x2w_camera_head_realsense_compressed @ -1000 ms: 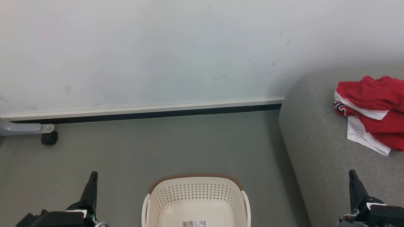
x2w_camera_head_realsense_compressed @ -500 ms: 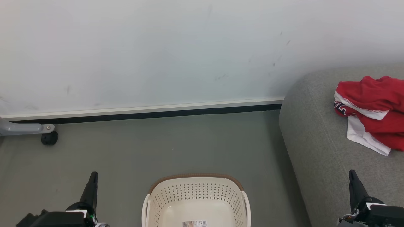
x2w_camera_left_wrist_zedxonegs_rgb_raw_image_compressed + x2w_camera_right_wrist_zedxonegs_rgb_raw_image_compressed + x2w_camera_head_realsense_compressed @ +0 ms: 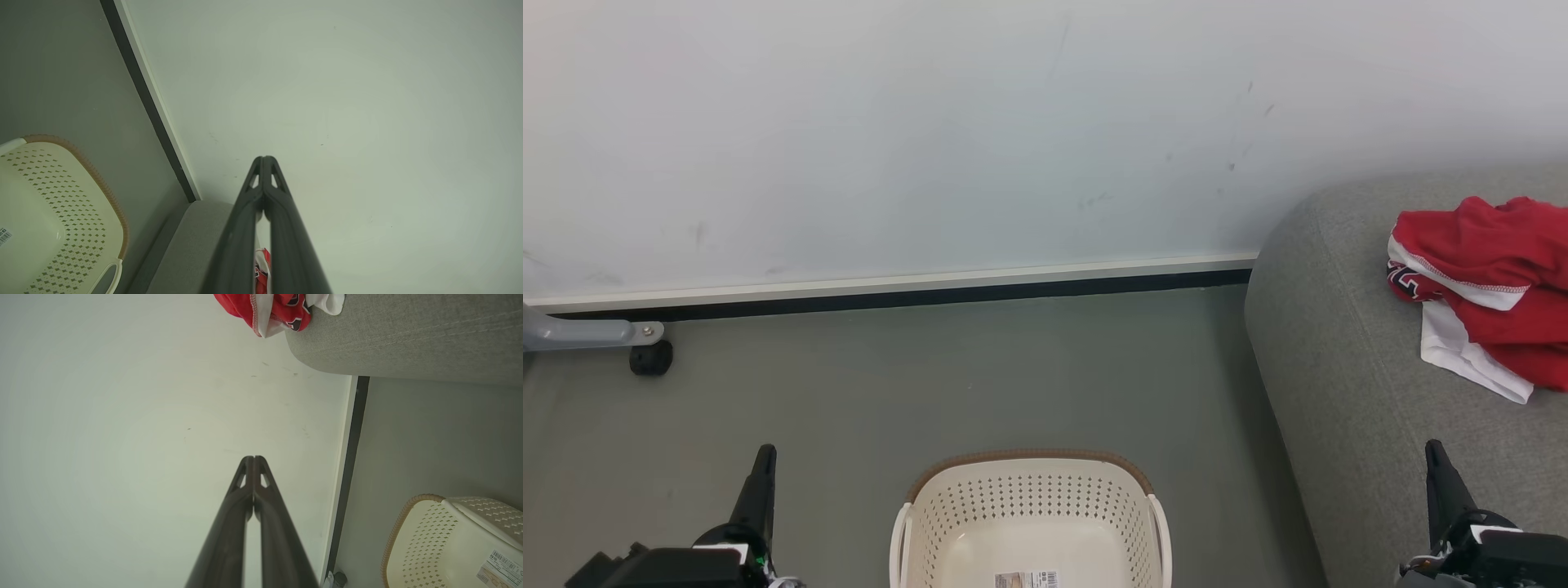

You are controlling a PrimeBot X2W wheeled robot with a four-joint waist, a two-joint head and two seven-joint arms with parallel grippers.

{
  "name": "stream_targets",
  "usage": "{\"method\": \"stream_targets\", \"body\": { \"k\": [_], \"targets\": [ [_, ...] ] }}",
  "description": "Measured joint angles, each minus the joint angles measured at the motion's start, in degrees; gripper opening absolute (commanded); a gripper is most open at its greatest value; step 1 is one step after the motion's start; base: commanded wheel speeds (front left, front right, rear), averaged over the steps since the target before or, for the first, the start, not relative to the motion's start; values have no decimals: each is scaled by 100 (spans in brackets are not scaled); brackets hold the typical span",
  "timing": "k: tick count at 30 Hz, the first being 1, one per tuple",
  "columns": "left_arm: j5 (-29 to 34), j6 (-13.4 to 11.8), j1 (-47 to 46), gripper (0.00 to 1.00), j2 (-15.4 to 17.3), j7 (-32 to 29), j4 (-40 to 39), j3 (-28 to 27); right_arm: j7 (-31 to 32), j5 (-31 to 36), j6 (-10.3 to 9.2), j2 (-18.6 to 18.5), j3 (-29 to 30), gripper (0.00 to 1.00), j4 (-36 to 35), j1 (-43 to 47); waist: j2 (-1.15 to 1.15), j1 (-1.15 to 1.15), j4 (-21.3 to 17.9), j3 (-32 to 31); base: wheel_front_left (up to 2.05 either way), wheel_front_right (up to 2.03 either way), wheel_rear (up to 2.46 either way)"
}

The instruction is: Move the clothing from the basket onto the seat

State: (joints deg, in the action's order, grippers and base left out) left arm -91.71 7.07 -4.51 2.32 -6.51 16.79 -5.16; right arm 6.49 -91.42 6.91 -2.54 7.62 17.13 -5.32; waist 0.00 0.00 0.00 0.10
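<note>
Both left gripper (image 3: pixel 765 451) and right gripper (image 3: pixel 1432 447) clenched empty; clothing (image 3: pixel 1490 282) heaped on the seat (image 3: pixel 1339 376).
I see each pair of fingertips pressed together, low on either side of the basket (image 3: pixel 1029 496), which has a label (image 3: pixel 1027 580) on its bottom. The red pile lies up and right of my right fingers, well apart, back from the seat's rounded edge. Bare floor (image 3: pixel 1013 367) runs between basket, seat and wall (image 3: pixel 931 122).

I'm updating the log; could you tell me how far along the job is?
Looks done: the clothing lies on the seat; the visible part of the basket holds no garments. In hand: nothing; left gripper and right gripper are shut, empty. Left: nothing visible.
</note>
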Motion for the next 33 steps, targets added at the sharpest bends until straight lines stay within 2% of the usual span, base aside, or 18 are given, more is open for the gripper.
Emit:
{"method": "stream_targets", "body": {
  "k": [33],
  "targets": [
    [0,0,0,0,-1,0,15,0,0,-1,0,0,-1,0,0,0,0,0,0,0,0,0,0]
  ]
}}
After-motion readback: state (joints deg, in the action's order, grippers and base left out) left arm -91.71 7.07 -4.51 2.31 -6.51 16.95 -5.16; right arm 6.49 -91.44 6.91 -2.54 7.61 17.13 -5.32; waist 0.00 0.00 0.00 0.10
